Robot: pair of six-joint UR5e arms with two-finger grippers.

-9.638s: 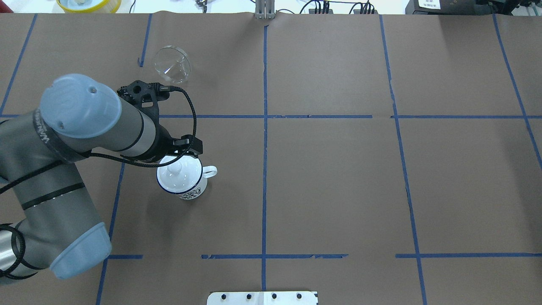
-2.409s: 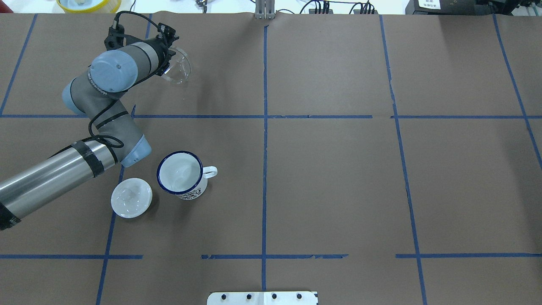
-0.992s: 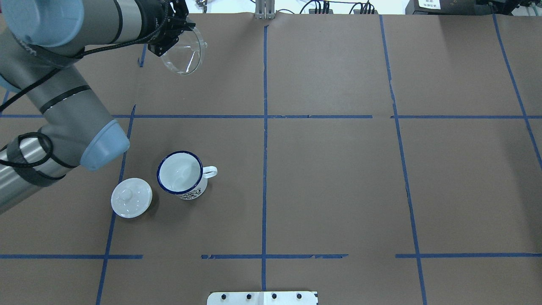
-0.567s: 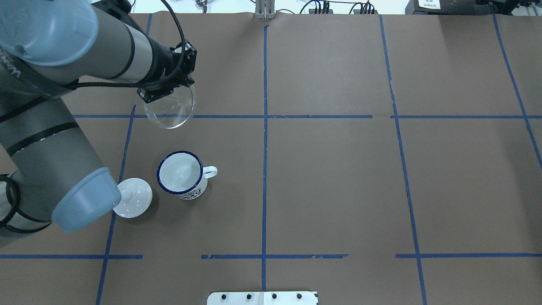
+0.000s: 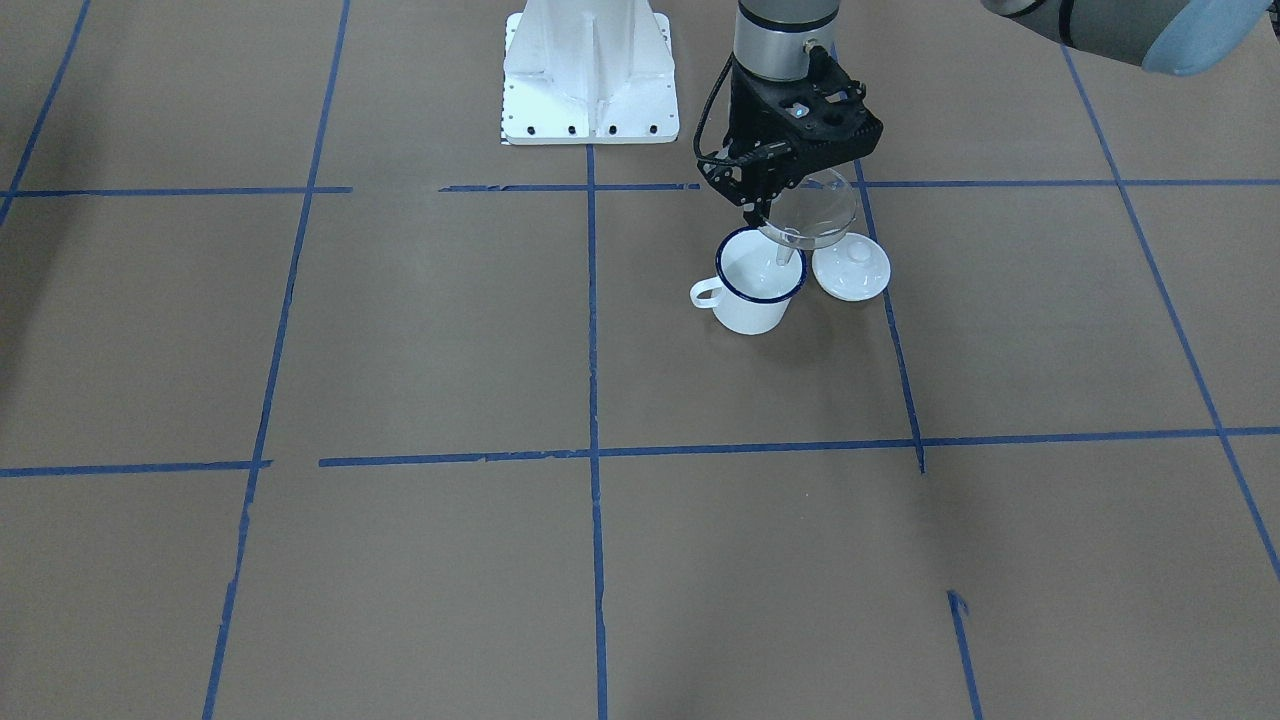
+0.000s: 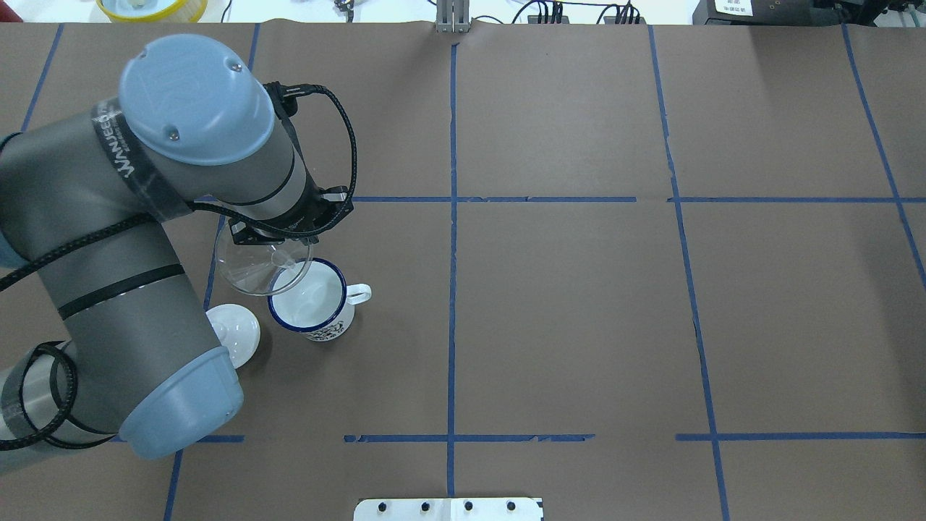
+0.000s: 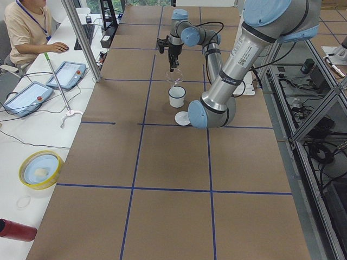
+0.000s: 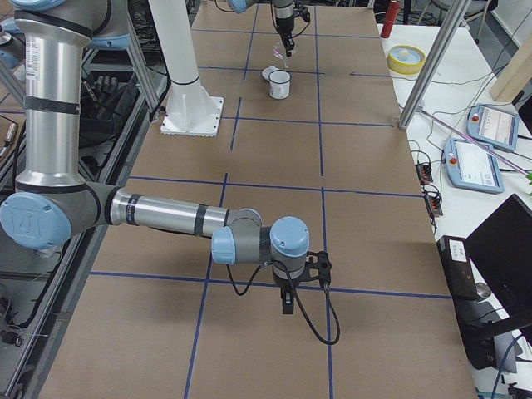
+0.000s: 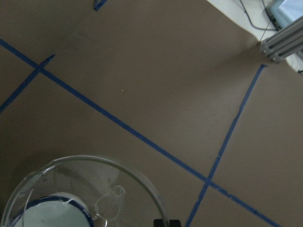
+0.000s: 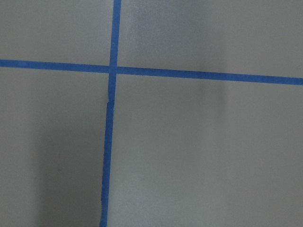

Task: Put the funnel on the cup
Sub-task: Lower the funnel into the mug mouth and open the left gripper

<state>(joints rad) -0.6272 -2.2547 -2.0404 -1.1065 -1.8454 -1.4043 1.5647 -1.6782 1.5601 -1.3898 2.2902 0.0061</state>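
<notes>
Overhead exterior: left claw [image 6: 271,239] holds funnel [image 6: 257,271] over cup [image 6: 315,307]

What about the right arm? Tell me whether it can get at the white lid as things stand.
Probably not easily. The right gripper hangs low at the far end of the table from the lid, and the left arm looms over that lid while holding the funnel above the mug.

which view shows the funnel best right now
The exterior front-facing view: the funnel shows bowl and spout, the tip at the rim of the cup. Overhead, the left arm covers part of its bowl. The left wrist view crops it; both side views show it tiny.
</notes>
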